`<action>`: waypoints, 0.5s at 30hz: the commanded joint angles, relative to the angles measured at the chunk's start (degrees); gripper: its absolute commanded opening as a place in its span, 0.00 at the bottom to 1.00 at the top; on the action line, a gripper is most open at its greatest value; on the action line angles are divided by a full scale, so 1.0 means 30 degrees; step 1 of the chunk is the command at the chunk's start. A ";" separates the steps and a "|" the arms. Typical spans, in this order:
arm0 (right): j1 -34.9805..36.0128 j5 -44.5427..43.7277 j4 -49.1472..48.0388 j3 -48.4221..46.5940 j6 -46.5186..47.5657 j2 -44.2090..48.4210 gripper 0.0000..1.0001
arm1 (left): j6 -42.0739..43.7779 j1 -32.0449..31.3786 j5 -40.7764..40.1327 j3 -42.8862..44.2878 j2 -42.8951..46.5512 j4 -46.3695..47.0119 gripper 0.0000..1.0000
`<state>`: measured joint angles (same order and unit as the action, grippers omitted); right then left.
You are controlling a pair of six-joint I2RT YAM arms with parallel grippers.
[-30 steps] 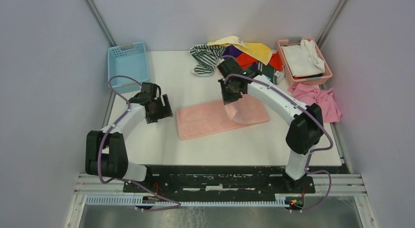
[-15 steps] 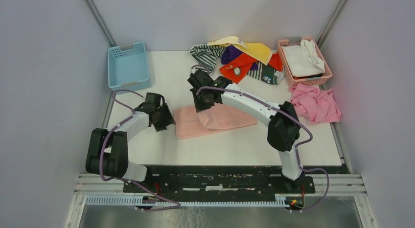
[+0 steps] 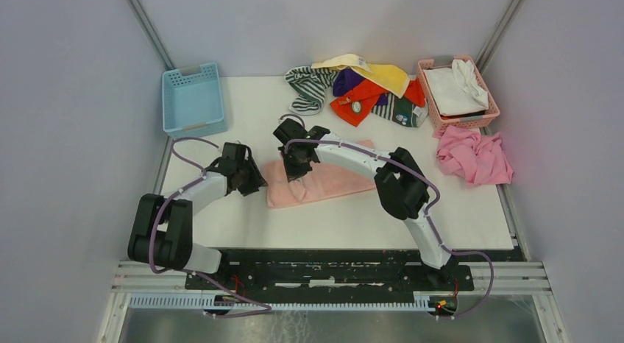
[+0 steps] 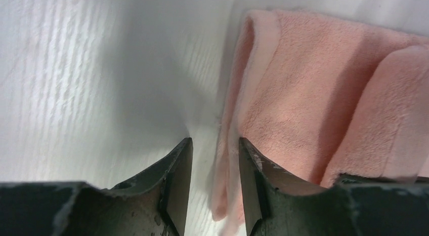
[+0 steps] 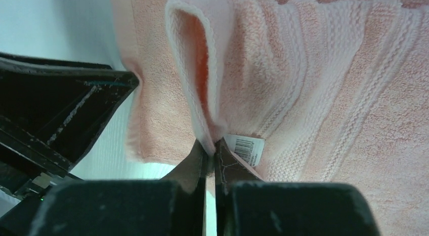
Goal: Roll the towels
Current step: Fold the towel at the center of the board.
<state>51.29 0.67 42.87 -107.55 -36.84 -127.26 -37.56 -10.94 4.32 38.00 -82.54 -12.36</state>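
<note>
A light pink towel [image 3: 324, 182] lies in the middle of the table, its right end folded over toward the left. My right gripper [image 3: 296, 165] is shut on that folded edge [image 5: 202, 94], beside a small barcode tag [image 5: 245, 148]. My left gripper [image 3: 254, 182] is open at the towel's left end; in the left wrist view the towel's edge [image 4: 227, 160] lies between the fingers [image 4: 179, 170]. More towels lie in a pile [image 3: 364, 89] at the back: striped, purple, yellow, orange-red, dark green.
A blue basket [image 3: 193, 98] stands at the back left. A pink basket [image 3: 438, 122] holding white cloth stands at the back right. A crumpled bright pink cloth [image 3: 474, 155] lies at the table's right edge.
My right gripper has carried the towel's right end leftward across the towel, folding it over. My left gripper has moved right and nearer, up to the towel's left edge.
</note>
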 commanded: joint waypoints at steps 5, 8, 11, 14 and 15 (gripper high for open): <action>0.0101 -0.0126 -0.0670 -0.0768 -0.0038 0.1312 0.09 | -0.0555 -0.0140 -0.2635 -0.0028 0.4192 -0.2798 0.51; 0.0085 0.0122 -0.0930 -0.0682 -0.0152 0.1451 0.10 | -0.0517 -0.0162 -0.1947 -0.0186 0.4009 -0.2384 0.53; 0.0101 0.0354 -0.0971 -0.0712 -0.0284 0.1380 0.10 | -0.0716 -0.0284 -0.0931 -0.0573 0.2671 -0.1560 0.52; 0.0093 0.0360 -0.0945 -0.0612 -0.0271 0.1417 0.10 | -0.0959 -0.0666 -0.0769 -0.0994 0.1494 -0.0634 0.50; 0.0100 0.0378 -0.0911 -0.0573 -0.0264 0.1488 0.10 | -0.0982 -0.0749 -0.0755 -0.1092 0.1205 -0.0451 0.49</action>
<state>51.29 1.15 42.35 -107.83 -36.84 -127.02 -38.28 -11.90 0.54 36.34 -75.94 -17.28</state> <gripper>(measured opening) 0.101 0.502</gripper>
